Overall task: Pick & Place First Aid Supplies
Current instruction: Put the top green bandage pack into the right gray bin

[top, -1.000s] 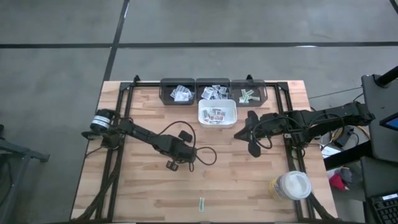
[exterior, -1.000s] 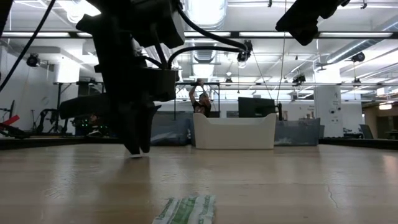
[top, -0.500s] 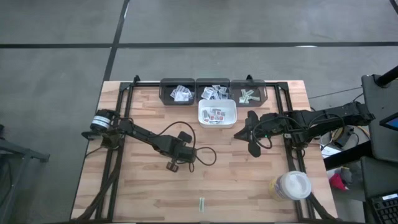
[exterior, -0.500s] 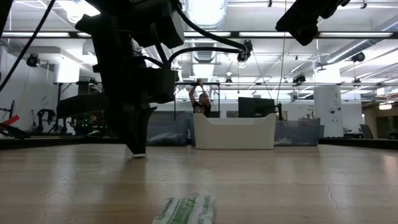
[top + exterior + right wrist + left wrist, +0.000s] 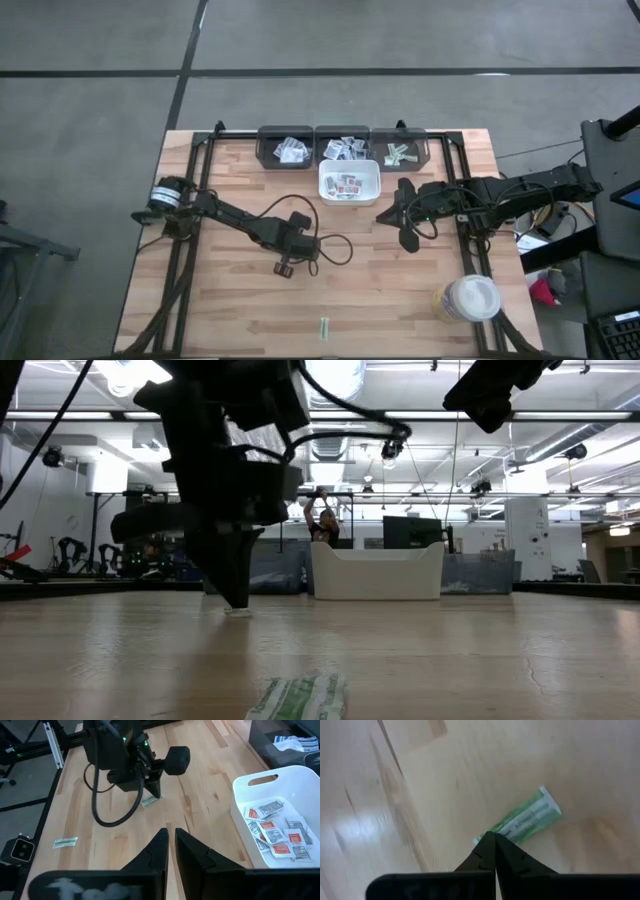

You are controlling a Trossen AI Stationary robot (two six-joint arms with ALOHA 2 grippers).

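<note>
Over one end of a green-printed packet, the left hand is clenched on nothing, fingertips down at the wooden surface. The packet lies flat, stretching away beyond the fingertips. A second green-printed packet lies well apart from that hand, near the surface's front edge. The right hand hangs with fingers nearly closed and nothing between them, just beside the white tray of red-printed packets.

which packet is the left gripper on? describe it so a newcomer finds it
Start at the white tray near the table's far edge, then come toward the near-left to the left gripper. Its shut fingers are just over a green-printed packet, unlike the loose green packet lying alone by the near edge.
</note>
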